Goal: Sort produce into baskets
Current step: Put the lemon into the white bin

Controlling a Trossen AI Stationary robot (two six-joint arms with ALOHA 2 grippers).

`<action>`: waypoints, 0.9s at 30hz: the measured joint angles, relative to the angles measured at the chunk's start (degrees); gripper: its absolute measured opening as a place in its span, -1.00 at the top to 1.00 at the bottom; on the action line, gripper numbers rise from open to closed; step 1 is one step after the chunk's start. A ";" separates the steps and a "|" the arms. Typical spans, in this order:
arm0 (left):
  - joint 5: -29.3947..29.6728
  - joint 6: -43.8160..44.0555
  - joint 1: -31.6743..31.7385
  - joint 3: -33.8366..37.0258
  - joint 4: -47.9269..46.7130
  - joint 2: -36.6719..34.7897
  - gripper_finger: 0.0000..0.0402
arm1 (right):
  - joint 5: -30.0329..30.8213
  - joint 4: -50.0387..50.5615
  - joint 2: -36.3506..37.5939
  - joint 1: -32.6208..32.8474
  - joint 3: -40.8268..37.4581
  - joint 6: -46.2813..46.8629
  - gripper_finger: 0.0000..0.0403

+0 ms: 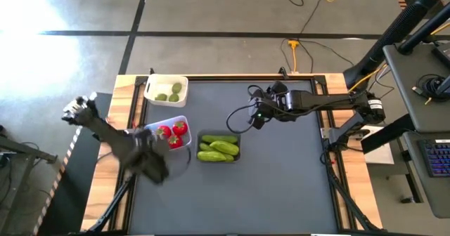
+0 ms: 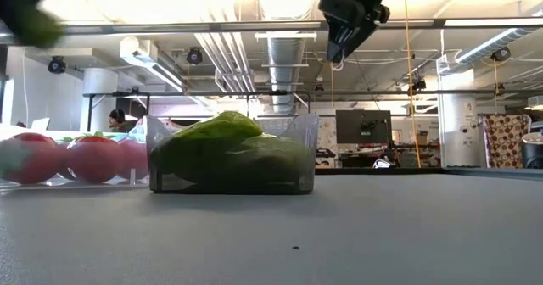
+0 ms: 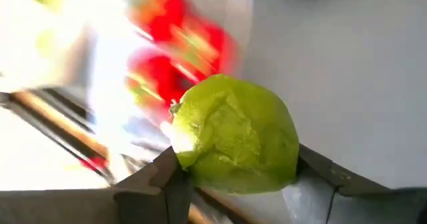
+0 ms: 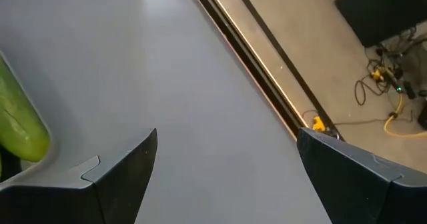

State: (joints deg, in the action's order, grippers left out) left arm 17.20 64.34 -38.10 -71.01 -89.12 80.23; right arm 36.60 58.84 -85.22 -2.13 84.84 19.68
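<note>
my left gripper (image 3: pixel 233 184) pinches 1 lime (image 3: pixel 235 135); white basket (image 1: pixel 166 90) has 3 limes, clear basket (image 1: pixel 171 135) tomatoes, grey basket (image 1: pixel 219 147) cucumbers; right gripper (image 4: pixel 223 177) gapes empty.

Both arms (image 1: pixel 330 101) dark, slender; black cables loop at right wrist; fingers (image 4: pixel 120 177) dark, angular.

— Where's the left arm?
— Lower left of the high view, reaching in at a slant. Its gripper (image 1: pixel 156 167) sits left of centre, fingers (image 3: pixel 160 184) clamped on a lime (image 3: pixel 235 136).
— And the right arm?
— It stretches in from the right edge across the upper middle. Its gripper (image 1: pixel 254 118) hangs high, jaws spread wide, holding nothing.
</note>
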 joint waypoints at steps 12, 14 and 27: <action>11.00 -14.69 63.12 7.75 20.24 -12.18 0.16 | -0.38 -0.34 2.40 0.75 -0.19 1.76 -0.75; 8.48 -19.75 70.96 11.13 29.24 -10.61 0.16 | -0.43 0.87 2.83 1.49 -0.20 2.75 -0.75; 6.22 -27.26 87.62 15.78 48.16 4.66 0.10 | -9.22 6.88 3.88 3.26 0.07 11.90 -0.75</action>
State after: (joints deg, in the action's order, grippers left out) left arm 23.42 37.08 49.52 -55.23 -40.96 84.89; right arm 27.37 65.71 -81.34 1.13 84.90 31.57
